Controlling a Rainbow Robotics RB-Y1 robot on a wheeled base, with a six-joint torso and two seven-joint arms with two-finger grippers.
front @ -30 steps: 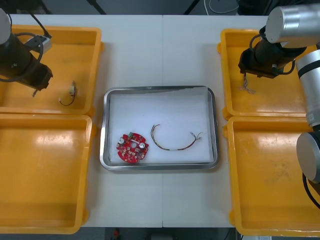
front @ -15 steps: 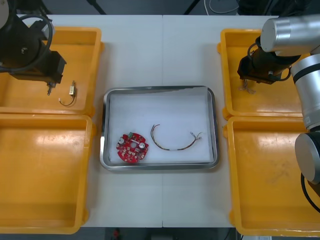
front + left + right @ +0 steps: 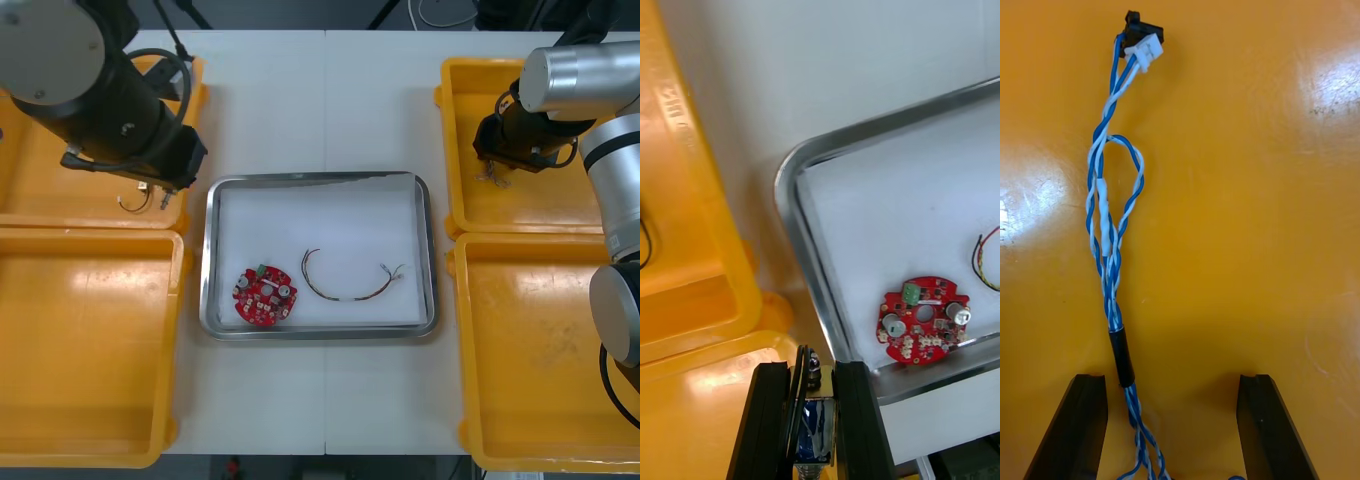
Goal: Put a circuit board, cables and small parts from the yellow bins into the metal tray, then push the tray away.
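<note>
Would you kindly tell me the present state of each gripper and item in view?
Left gripper: shut on small metal part.
Right gripper: open, astride blue and white cable.
Blue and white cable: lying ungrasped in yellow bin.
Metal tray: white inside, not yet pushed.
Circuit board: flat in tray.
Red and yellow cable: curved, in tray.

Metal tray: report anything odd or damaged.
Nothing stands out. Circuit board and one cable lie flat inside the metal tray. Left gripper, beside the tray, holds a small metal part; right gripper, open, straddles the blue and white cable in its bin.
</note>
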